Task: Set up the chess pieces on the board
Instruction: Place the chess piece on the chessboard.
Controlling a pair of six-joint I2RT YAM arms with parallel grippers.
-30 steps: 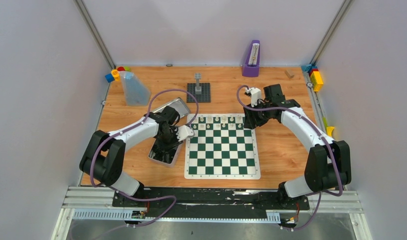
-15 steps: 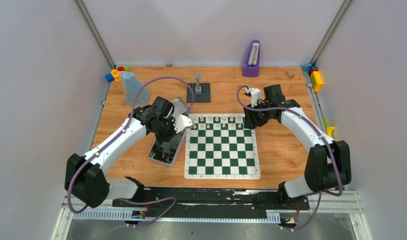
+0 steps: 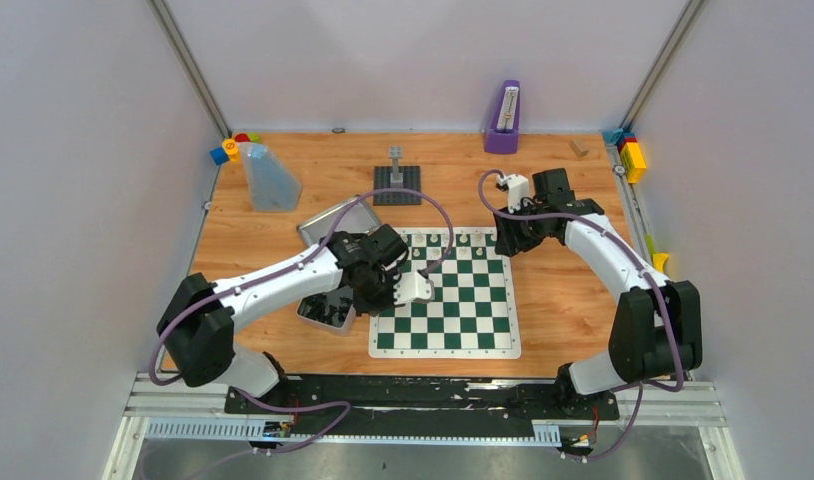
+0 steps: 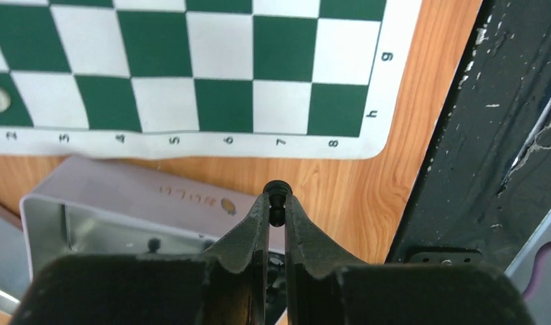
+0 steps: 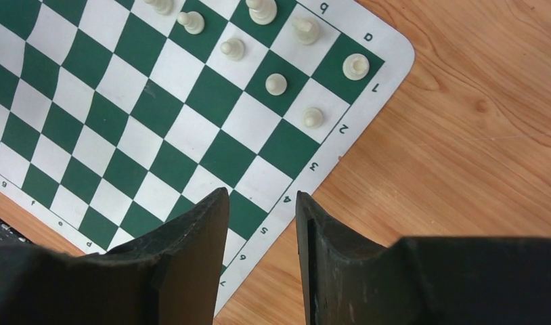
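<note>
The green and white board (image 3: 453, 310) lies mid-table. Several cream-white chess pieces (image 3: 464, 241) stand on its far rows; the right wrist view shows them close up (image 5: 276, 83). My left gripper (image 3: 415, 288) hovers over the board's left side, shut on a small black chess piece (image 4: 277, 187) whose round end pokes out past the fingertips (image 4: 259, 210). Below it lie the board's numbered edge (image 4: 225, 40) and a silver tin (image 4: 124, 196). My right gripper (image 5: 259, 196) is open and empty above the board's right border (image 5: 306, 172), near the far right corner (image 3: 505, 236).
The silver tin (image 3: 326, 313) left of the board holds black pieces, and its lid (image 3: 333, 217) lies behind it. A grey brick tower on a dark baseplate (image 3: 397, 182), a blue translucent container (image 3: 270, 178), a purple box (image 3: 503, 120) and coloured blocks (image 3: 633, 155) stand along the back.
My left arm swung from above the tin to over the board's left side and its jaws closed on a black piece. The right arm barely moved.
</note>
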